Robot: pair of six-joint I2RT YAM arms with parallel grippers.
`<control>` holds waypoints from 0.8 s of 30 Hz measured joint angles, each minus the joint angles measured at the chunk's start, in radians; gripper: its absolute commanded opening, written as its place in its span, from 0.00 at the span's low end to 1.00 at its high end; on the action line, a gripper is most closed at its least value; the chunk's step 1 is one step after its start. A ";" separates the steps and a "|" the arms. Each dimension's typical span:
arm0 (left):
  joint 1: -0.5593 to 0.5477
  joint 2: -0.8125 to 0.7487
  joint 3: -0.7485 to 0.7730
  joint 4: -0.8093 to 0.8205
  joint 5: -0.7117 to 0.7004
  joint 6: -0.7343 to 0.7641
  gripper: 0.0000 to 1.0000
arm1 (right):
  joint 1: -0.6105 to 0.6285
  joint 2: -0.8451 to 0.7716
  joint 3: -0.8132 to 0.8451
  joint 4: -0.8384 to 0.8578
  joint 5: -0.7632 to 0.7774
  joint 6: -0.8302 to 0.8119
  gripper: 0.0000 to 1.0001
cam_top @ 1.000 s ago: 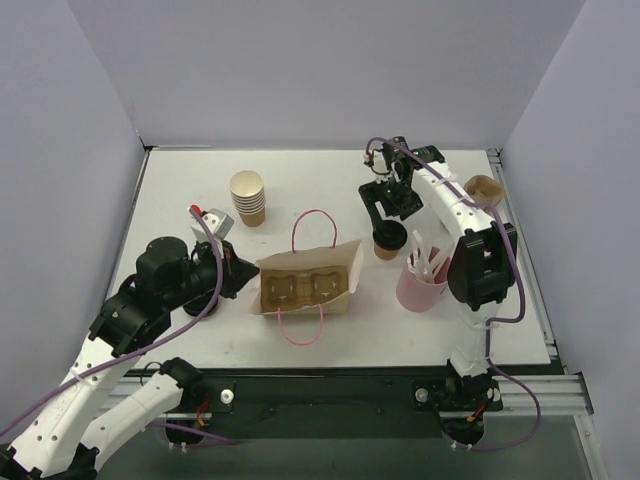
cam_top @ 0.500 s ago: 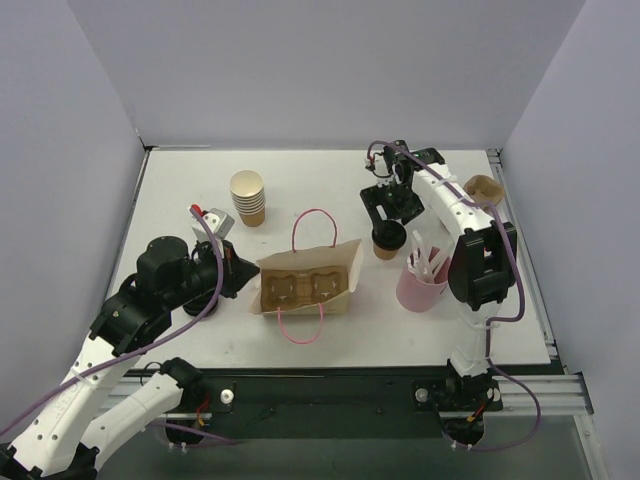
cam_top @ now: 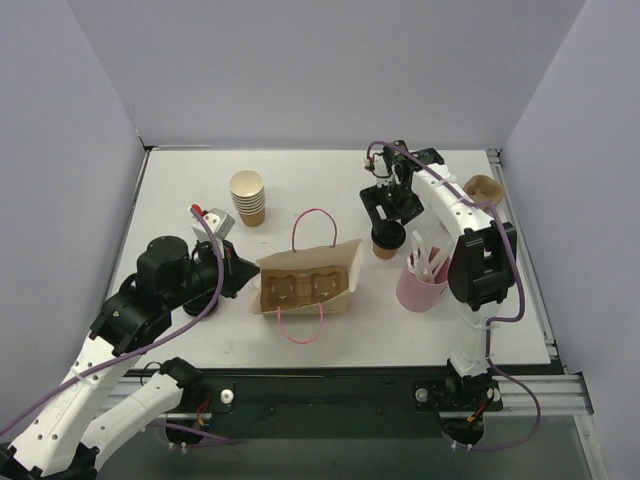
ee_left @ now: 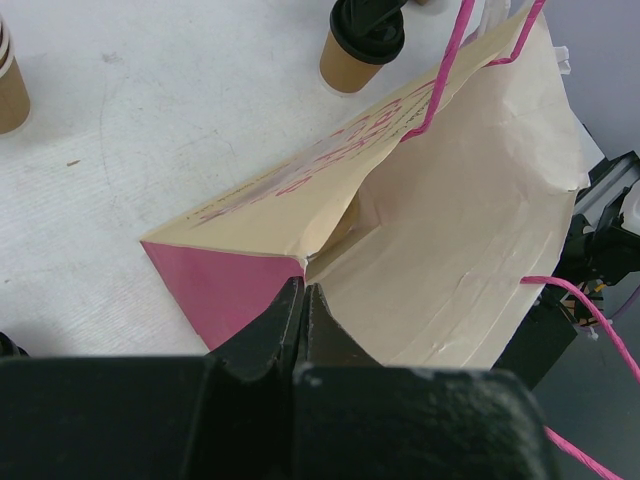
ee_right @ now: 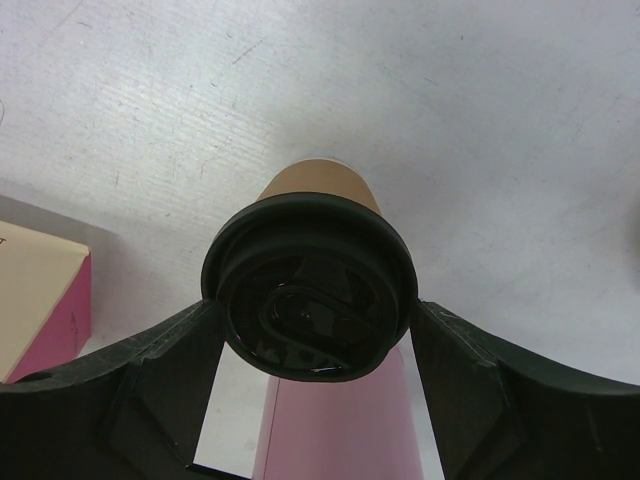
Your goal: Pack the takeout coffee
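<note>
The takeout coffee [cam_top: 387,240], a tan paper cup with a black lid, stands upright on the table right of the paper bag [cam_top: 305,280]. My right gripper [cam_top: 388,224] is above it. In the right wrist view the fingers [ee_right: 170,365] are open on both sides of the lid [ee_right: 310,300]. The bag has pink handles and pink sides, and its mouth is open and shows a brown cup carrier [cam_top: 300,285] inside. My left gripper [cam_top: 246,275] is shut on the bag's left edge [ee_left: 303,288]. The coffee also shows in the left wrist view [ee_left: 360,40].
A stack of lidless tan cups [cam_top: 248,197] stands at the back left. A pink cup with white straws [cam_top: 420,283] stands just right of the coffee. A brown paper item [cam_top: 484,188] lies at the far right, and a small grey box [cam_top: 207,220] is near the left arm.
The right gripper has shifted very slightly. The left arm and the bag have not moved.
</note>
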 measured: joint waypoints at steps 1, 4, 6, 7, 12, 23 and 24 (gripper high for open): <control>0.000 0.001 0.000 0.000 0.000 0.000 0.00 | 0.000 0.000 0.001 0.000 0.000 0.000 0.76; 0.000 0.002 0.000 0.001 0.000 0.000 0.00 | 0.000 0.000 0.003 -0.001 0.000 0.000 0.76; 0.000 0.003 0.000 0.002 0.000 0.000 0.00 | 0.000 0.000 0.003 -0.001 0.001 0.000 0.76; 0.000 0.003 0.000 0.002 0.000 0.001 0.00 | 0.000 0.000 0.003 -0.001 0.000 0.000 0.76; 0.000 0.004 0.000 0.004 0.000 0.000 0.00 | 0.000 -0.008 0.003 -0.002 0.000 0.000 0.76; 0.000 0.003 0.000 0.006 0.000 0.000 0.00 | 0.000 -0.030 0.002 -0.003 -0.010 0.000 0.76; 0.000 0.002 0.000 0.006 0.000 0.000 0.00 | 0.001 -0.030 0.001 -0.002 -0.011 0.000 0.76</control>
